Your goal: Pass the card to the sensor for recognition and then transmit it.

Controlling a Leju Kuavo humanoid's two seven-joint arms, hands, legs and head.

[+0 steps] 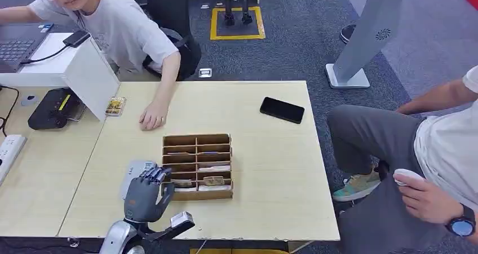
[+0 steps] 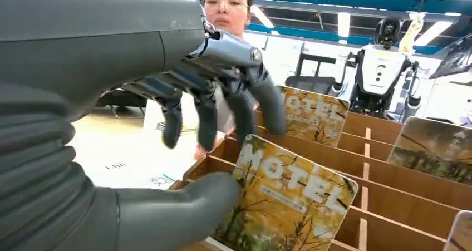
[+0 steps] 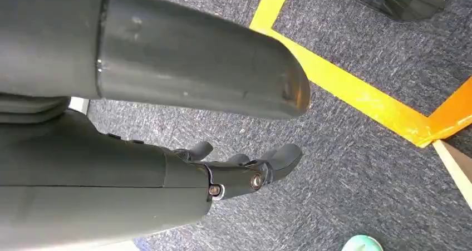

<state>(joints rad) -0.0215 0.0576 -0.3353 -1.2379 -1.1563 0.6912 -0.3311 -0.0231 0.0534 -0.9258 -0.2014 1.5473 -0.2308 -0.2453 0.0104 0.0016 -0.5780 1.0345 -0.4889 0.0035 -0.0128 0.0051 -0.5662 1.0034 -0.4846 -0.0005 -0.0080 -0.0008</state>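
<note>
A yellow card printed MOTEL (image 2: pixel 289 198) stands tilted in a near slot of the cardboard divider box (image 1: pixel 197 140). My left hand (image 1: pixel 147 191) is at the box's near left corner. In the left wrist view my left hand (image 2: pixel 183 89) has its thumb (image 2: pixel 183 212) against the card's left edge, while the darker fingers (image 2: pixel 222 109) hang spread above the card without touching it. More cards (image 2: pixel 313 114) stand in slots further back. My right hand (image 3: pixel 245 170) hangs over the carpet with nothing in it.
A person's hand (image 1: pixel 152 117) rests on the table beyond the box, near a loose card (image 1: pixel 115 106) beside a white stand (image 1: pixel 90 74). A black device (image 1: pixel 53 108) sits at the left and a black phone (image 1: pixel 282 110) at the far right. Another person sits at the right.
</note>
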